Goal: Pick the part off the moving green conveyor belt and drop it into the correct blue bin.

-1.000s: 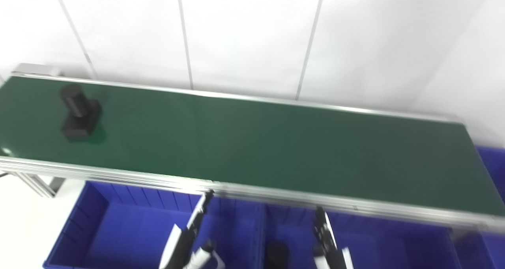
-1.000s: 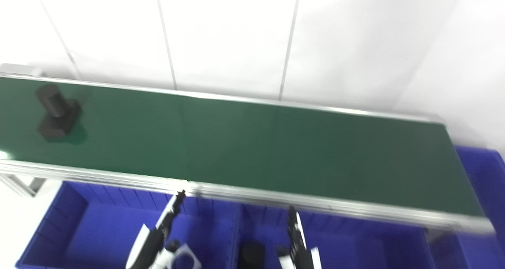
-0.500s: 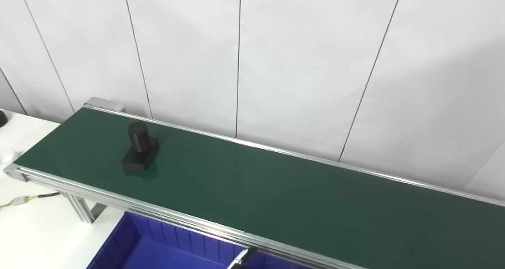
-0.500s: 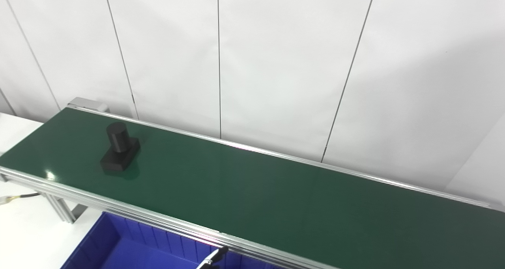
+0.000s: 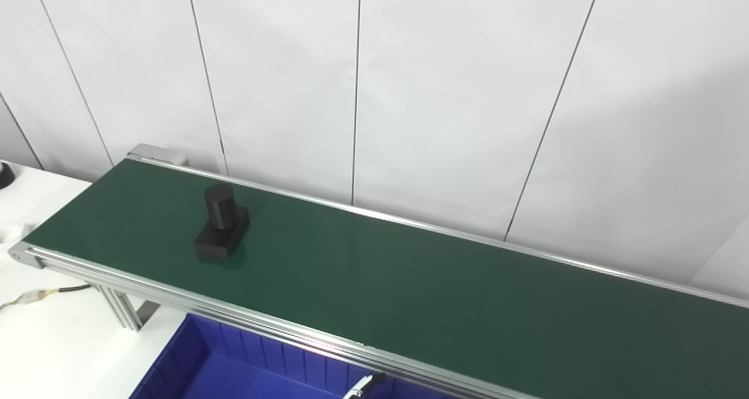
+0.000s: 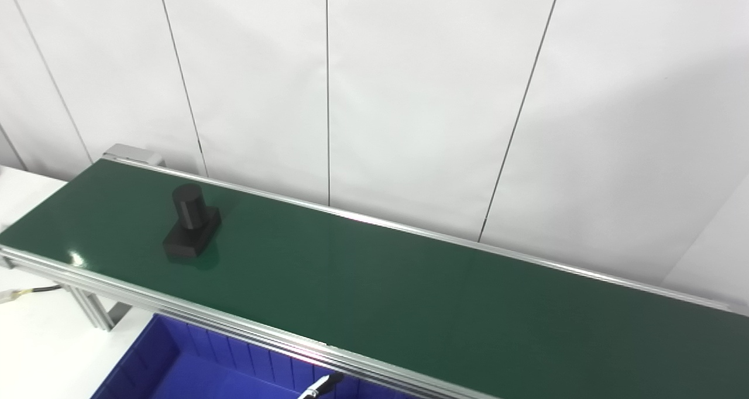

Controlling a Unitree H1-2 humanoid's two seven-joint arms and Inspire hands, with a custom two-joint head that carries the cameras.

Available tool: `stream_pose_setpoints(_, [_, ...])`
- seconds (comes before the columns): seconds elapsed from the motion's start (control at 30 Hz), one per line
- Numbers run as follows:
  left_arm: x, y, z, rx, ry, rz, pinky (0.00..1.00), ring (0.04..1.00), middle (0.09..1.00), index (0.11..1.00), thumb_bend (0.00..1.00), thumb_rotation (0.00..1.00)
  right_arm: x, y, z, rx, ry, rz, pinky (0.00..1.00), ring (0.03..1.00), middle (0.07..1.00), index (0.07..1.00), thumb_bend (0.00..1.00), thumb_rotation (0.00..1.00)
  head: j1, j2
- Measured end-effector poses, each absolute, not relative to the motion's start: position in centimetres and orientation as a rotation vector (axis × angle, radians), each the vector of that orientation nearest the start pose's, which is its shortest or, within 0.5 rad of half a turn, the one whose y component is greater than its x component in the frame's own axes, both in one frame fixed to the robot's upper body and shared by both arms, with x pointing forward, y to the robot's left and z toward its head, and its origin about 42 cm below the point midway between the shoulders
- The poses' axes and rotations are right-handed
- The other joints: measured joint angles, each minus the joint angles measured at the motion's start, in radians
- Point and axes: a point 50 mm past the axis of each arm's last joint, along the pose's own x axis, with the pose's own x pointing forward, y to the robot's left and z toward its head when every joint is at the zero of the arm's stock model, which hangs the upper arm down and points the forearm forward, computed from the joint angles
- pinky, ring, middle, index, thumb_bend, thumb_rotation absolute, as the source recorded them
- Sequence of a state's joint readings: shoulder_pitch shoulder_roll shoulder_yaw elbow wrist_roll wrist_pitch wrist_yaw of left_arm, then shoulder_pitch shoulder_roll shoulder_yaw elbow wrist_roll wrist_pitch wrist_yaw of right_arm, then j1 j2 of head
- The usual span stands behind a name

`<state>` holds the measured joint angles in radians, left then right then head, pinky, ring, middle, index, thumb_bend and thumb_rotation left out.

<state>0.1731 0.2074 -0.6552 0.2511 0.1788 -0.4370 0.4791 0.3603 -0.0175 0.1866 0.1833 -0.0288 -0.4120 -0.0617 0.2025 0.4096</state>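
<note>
Part (image 5: 222, 223), a black piece with a round upright cylinder standing on a flat blocky base, sits on the green conveyor belt (image 5: 409, 282) near its left end, about midway between the far rail and the near rail. Off to the left of the belt a white tabletop (image 5: 52, 340) carries a thin cable with a pale connector (image 5: 32, 296). Below the belt's near aluminium rail, the corner of a blue bin (image 5: 234, 370) shows, its ribbed inner wall catching the light. Just right of that, at the very bottom edge, a single fingertip of the left hand (image 5: 364, 383) pokes into view in front of the bin; too little of it shows to say whether the fingers are spread or curled. The right hand is out of sight. Behind everything rises a white panelled wall (image 5: 456, 95) with thin dark seams.
</note>
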Motion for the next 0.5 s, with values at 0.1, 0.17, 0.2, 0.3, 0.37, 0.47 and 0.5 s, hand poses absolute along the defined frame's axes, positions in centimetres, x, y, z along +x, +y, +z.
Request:
stream_pose_setpoints(0.1, [15.71, 14.90, 0.44, 0.227, -0.050, -0.235, 0.88, 0.935, 0.946, 0.899, 0.67, 0.78, 13.36, -18.56, 0.10, -0.003, 0.119, 0.044, 1.00, 1.000, 1.000, 1.000, 0.50, 1.00, 0.000, 0.000])
stream_pose_setpoints(0.17, [15.72, 14.93, 0.41, 0.217, -0.043, -0.231, 0.88, 0.936, 0.947, 0.901, 0.68, 0.78, 13.36, -18.58, 0.07, -0.005, 0.120, 0.044, 1.00, 1.000, 1.000, 1.000, 0.50, 1.00, -0.003, 0.000])
stream_pose_setpoints(0.2, [15.71, 14.95, 0.40, 0.216, -0.043, -0.230, 0.87, 0.932, 0.944, 0.898, 0.67, 0.79, 13.36, -18.58, 0.04, -0.005, 0.121, 0.043, 1.00, 1.000, 1.000, 1.000, 0.52, 1.00, -0.002, -0.003])
stream_pose_setpoints(0.3, [15.68, 14.97, 0.38, 0.220, -0.045, -0.227, 0.87, 0.932, 0.944, 0.898, 0.67, 0.79, 13.29, -18.63, -0.10, -0.005, 0.126, 0.042, 1.00, 1.000, 1.000, 1.000, 0.51, 1.00, 0.000, -0.008])
stream_pose_setpoints(0.37, [15.69, 15.01, 0.38, 0.222, -0.046, -0.229, 0.87, 0.928, 0.941, 0.896, 0.68, 0.79, 13.28, -18.67, -0.13, -0.006, 0.128, 0.040, 1.00, 1.000, 1.000, 1.000, 0.50, 1.00, -0.002, -0.011])
stream_pose_setpoints(0.47, [15.74, 15.03, 0.38, 0.222, -0.046, -0.229, 0.87, 0.928, 0.941, 0.893, 0.68, 0.78, 13.28, -18.67, -0.13, -0.004, 0.128, 0.044, 1.00, 1.000, 1.000, 1.000, 0.46, 1.00, -0.002, -0.014])
stream_pose_setpoints(0.5, [15.73, 15.02, 0.38, 0.221, -0.045, -0.228, 0.87, 0.931, 0.944, 0.897, 0.69, 0.79, 13.27, -18.66, -0.13, -0.004, 0.128, 0.046, 1.00, 1.000, 1.000, 1.000, 0.46, 1.00, 0.001, -0.018])
